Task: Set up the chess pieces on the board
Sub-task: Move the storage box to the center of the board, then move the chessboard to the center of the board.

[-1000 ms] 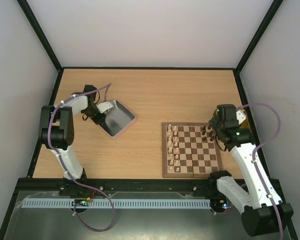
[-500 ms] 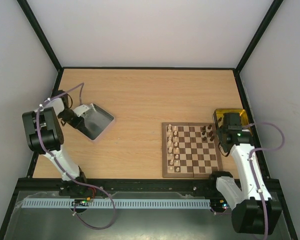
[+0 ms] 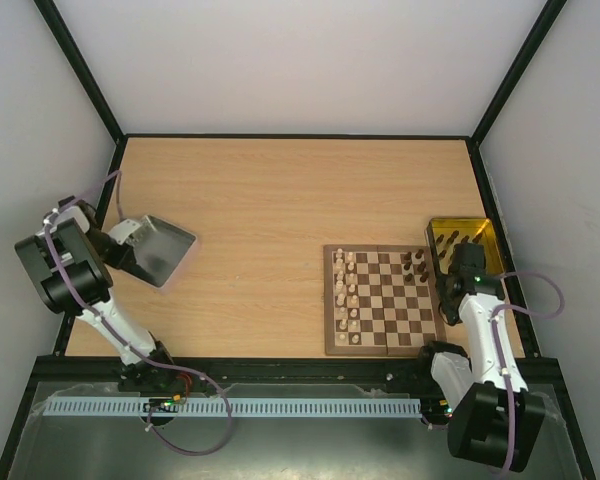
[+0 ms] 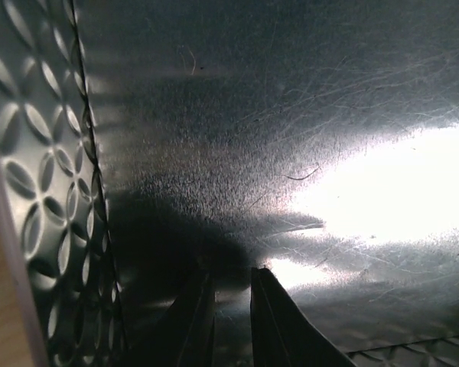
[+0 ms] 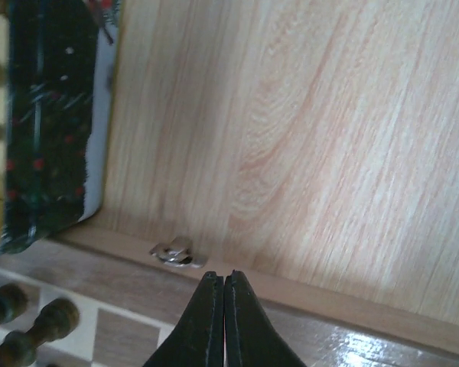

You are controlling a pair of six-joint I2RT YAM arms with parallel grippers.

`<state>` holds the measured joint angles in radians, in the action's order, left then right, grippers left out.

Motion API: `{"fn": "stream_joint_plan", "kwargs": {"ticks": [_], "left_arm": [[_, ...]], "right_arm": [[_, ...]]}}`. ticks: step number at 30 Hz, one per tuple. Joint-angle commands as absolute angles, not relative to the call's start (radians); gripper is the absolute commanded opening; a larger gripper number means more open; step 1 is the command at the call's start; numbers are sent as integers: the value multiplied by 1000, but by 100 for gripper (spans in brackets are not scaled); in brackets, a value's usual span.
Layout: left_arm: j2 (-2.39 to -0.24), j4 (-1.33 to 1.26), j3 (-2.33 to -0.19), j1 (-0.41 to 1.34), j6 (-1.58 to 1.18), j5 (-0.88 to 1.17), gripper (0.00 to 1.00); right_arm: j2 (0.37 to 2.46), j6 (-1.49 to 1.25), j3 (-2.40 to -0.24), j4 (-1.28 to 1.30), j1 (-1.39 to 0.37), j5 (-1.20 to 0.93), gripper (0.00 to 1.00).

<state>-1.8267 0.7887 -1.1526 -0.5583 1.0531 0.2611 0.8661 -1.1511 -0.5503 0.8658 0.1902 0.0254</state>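
The board (image 3: pixel 383 318) lies right of centre. Cream chess pieces (image 3: pixel 346 293) stand in its two left columns. A few dark chess pieces (image 3: pixel 413 265) stand at its far right corner, and more lie in the yellow tray (image 3: pixel 463 240). My right gripper (image 3: pixel 446 293) is shut and empty, low over the board's right frame. In the right wrist view its tips (image 5: pixel 224 275) sit by a metal clasp (image 5: pixel 174 252), with dark pieces (image 5: pixel 19 321) at the lower left. My left gripper (image 3: pixel 122 242) is slightly open at the silver metal tray (image 3: pixel 160 250). The left wrist view shows its fingers (image 4: pixel 271 313) against the tray floor (image 4: pixel 291 138).
The yellow tray stands against the board's far right corner, and its edge (image 5: pixel 103 115) shows in the right wrist view. Black frame posts and pale walls bound the wooden table (image 3: pixel 280 190). The silver tray is near the table's left edge.
My left arm has swung left, carrying the silver tray toward the table's left edge. My right arm has drawn back toward its base, uncovering the yellow tray.
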Motion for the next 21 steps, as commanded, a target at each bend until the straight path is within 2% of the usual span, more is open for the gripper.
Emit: {"fn": "stream_joint_plan", "kwargs": {"ticks": [1, 5, 7, 10, 12, 15, 21], "left_arm": [[-1805, 837, -1147, -645, 1122, 269, 20], [-1784, 882, -1184, -708, 1138, 304, 23], [-1748, 899, -1191, -729, 1146, 324, 32], [-1676, 929, -1194, -738, 1152, 363, 35], [-1629, 974, -1215, -728, 1147, 410, 44], [-1559, 1038, -1265, -683, 1112, 473, 52], [-1478, 1103, -1303, -491, 998, 581, 55]], "right_arm": [[876, -1116, -518, 805, 239, 19, 2], [913, -1097, -499, 747, 265, -20, 2], [935, -1097, -486, 713, 268, -57, 2], [958, -1099, -465, 663, 268, -116, 2], [969, -1096, -452, 641, 268, -156, 2], [964, -1087, -443, 630, 268, -180, 2], [935, -1061, -431, 620, 268, -246, 2]]}}
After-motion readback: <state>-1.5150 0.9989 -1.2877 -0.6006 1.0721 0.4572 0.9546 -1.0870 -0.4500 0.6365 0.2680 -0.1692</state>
